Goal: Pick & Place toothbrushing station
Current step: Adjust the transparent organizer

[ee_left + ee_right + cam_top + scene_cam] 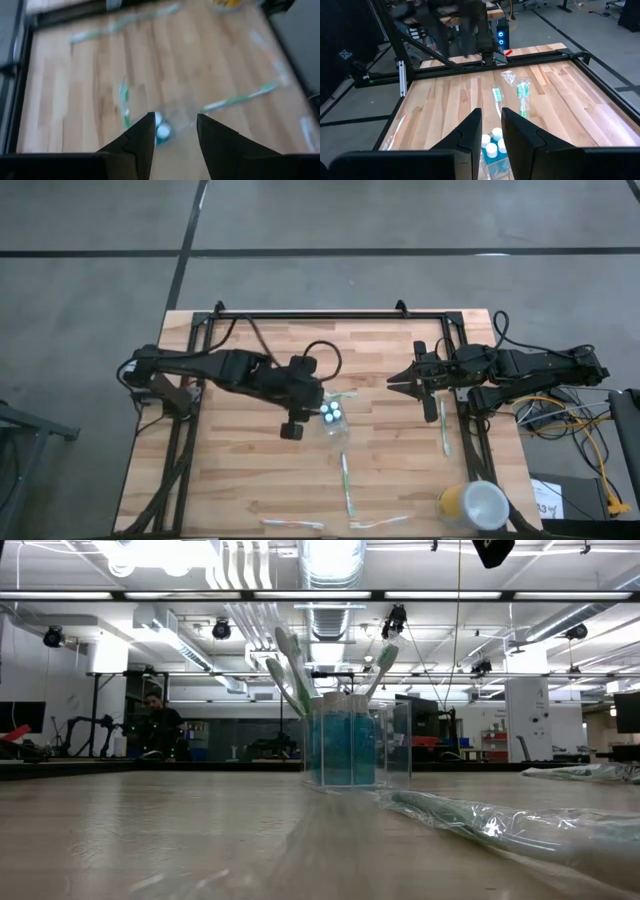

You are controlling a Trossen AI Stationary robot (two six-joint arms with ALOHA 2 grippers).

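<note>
You had the L gripper (175, 119) mid-table, fingers released and gapped, nothing in them, tips just short of the cup (400, 752). The cup stood upright at centre w/ the tubes (345, 750) and a few brushes (290, 670) leaning out of the top. The R gripper (491, 112) waited just right of the cup, fingers nearly together w/ a thin gap, empty. Prob. the step was fetching another brush for the cup: one loose brush (345, 475) lay just near of it, another (443, 428) over by the R arm, and wrapped ones (293, 525) along the near edge. Best approach, imo: you needed to keep L clear of the cup while swinging, since the cup looked light and a nudge from a finger could tip it. The brush was thin and flat on the table (250, 470), so you wanted to come straight down, fingers across the handle not along it, and pinch mid-handle. Dropping it in head-up meant keeping clear of the brushes already in the cup. The yellow cup (472, 505) at the near right wasn't part of it.
</note>
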